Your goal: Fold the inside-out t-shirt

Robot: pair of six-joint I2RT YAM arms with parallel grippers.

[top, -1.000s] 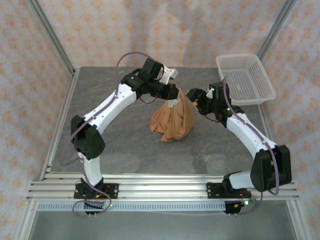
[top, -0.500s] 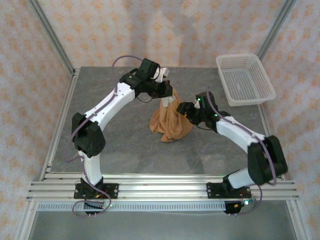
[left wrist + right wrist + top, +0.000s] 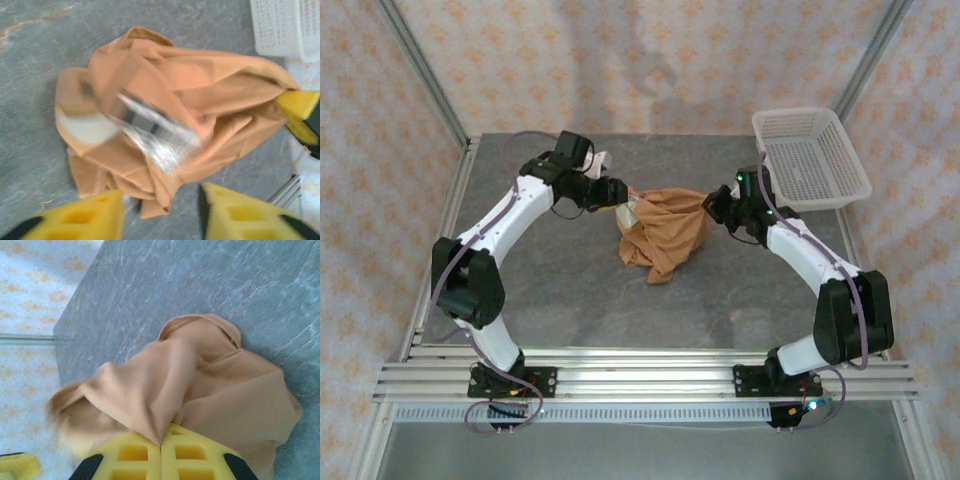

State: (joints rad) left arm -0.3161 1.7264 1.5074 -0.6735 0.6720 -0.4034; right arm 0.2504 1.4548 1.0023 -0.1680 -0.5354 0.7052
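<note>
Since a second ago the left arm has swung out toward 9 o'clock and let go of the shirt (image 3: 665, 238), while the right arm has barely shifted and has closed with cloth in its grip. Left fingers (image 3: 616, 196) now stand apart with nothing clamped, just beside the white label (image 3: 632, 210); the shirt lies at 3 o'clock from them. Right fingers (image 3: 161, 445) are pinched tight on a fold at the opposite end. Between the two, the top edge stretches along a 9-to-3 line, the rest sagging toward 6 o'clock onto the counter (image 3: 570, 290). Both arms reach forward, elbows bowed outward. The left is free, so the next grasp likely falls to it.
</note>
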